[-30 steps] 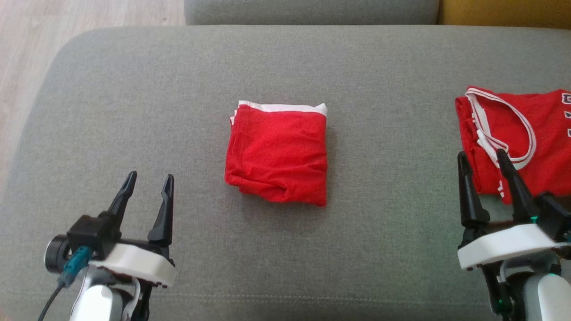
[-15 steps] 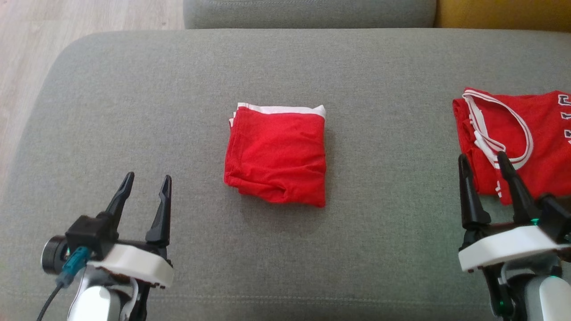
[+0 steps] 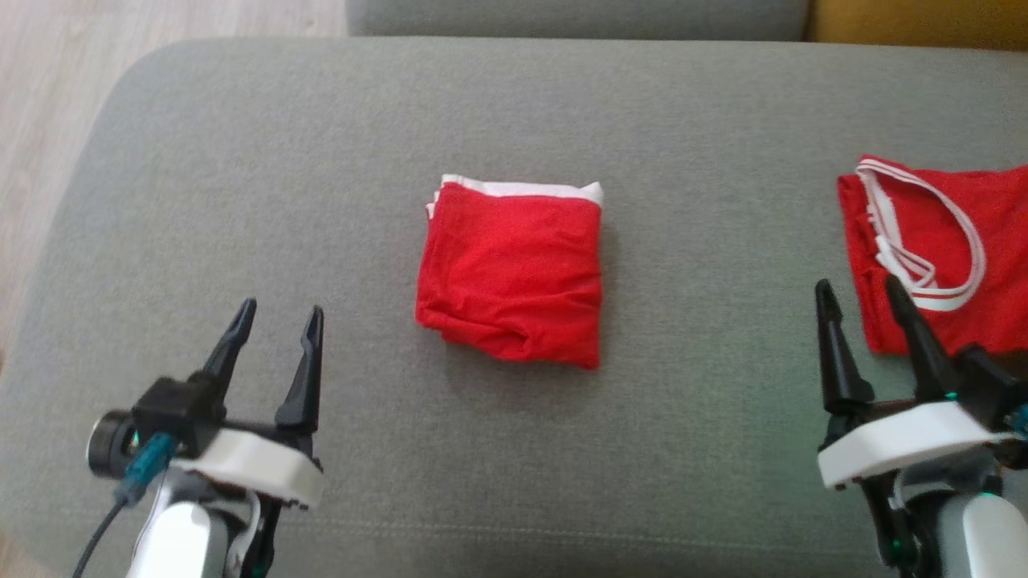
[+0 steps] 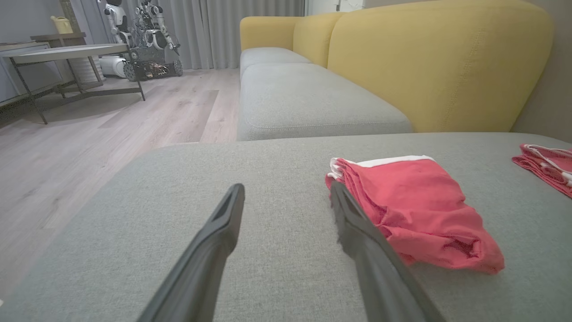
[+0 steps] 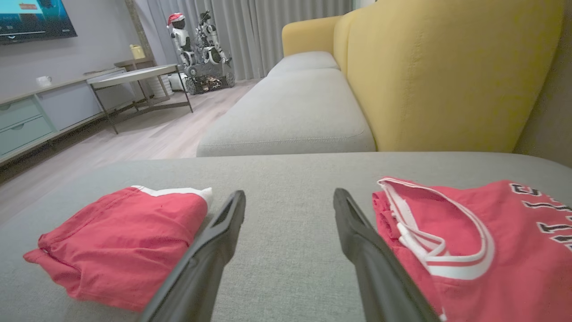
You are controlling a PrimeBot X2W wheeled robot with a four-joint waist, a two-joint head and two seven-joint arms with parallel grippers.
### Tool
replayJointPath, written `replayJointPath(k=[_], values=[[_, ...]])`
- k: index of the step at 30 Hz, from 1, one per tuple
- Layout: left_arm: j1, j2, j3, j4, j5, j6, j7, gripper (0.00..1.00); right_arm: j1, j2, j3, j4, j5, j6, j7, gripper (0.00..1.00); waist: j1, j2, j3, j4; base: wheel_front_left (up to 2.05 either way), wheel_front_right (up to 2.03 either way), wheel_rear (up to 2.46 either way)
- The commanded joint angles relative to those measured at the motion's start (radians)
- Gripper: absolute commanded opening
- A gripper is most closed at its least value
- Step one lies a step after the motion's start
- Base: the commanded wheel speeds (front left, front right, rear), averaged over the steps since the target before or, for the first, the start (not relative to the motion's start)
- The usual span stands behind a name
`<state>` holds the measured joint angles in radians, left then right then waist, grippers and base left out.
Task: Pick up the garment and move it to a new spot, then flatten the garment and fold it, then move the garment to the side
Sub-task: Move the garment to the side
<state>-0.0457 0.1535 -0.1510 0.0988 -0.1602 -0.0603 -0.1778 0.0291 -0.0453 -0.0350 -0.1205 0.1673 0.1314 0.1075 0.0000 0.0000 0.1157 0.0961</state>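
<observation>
Left tool (image 3: 282, 308), right tool (image 3: 856, 283), both spread

Your garment (image 3: 510, 277) is soft red cloth, matt and a bit wrinkly. The cushion (image 3: 241, 201) is rough grey cloth. The floor (image 3: 48, 80) is smooth pale wood, and the fingers (image 3: 302, 381) are matt black plastic.

The left gripper (image 3: 282, 307) and right gripper (image 3: 856, 283) are held low and well apart, jaws spread wide, both empty.
</observation>
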Motion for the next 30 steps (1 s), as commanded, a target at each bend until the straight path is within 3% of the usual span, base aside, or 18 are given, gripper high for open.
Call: replayJointPath(k=[1,13,19,28,29,30], values=[[-0.065,0.017,0.029,-0.031,-0.005,0.001,-0.01,1.0,-0.055,-0.005,0.031,-0.023,0.001,-0.001,0.005,1.0,0.0,0.0,0.016,0.018,0.0,0.0,0.0],[-0.188,-0.017,-0.036,0.019,-0.01,-0.027,-0.059,1.0,-0.228,-0.005,0.156,0.196,0.041,-0.001,0.001,1.0,0.0,0.0,0.12,0.164,0.0,0.0,0.0],[-0.236,-0.039,-0.059,0.057,-0.02,-0.036,-0.076,1.0,-0.355,-0.005,0.227,0.418,0.091,-0.001,-0.017,1.0,0.0,0.0,0.17,0.221,0.0,0.0,0.0],[-0.264,-0.052,-0.058,0.082,-0.025,-0.041,-0.083,1.0,-0.451,-0.005,0.253,0.649,0.156,-0.001,-0.001,1.0,0.0,0.0,0.201,0.237,0.0,0.0,0.0],[-0.263,-0.053,-0.056,0.08,-0.024,-0.041,-0.083,1.0,-0.456,-0.005,0.261,0.656,0.164,-0.001,0.003,0.64,0.0,0.0,0.201,0.234,0.0,0.0,0.0],[-0.261,-0.053,-0.053,0.077,-0.022,-0.041,-0.084,1.0,-0.461,-0.005,0.27,0.661,0.175,-0.001,0.005,0.19,0.0,0.0,0.201,0.228,0.0,0.0,0.0]])
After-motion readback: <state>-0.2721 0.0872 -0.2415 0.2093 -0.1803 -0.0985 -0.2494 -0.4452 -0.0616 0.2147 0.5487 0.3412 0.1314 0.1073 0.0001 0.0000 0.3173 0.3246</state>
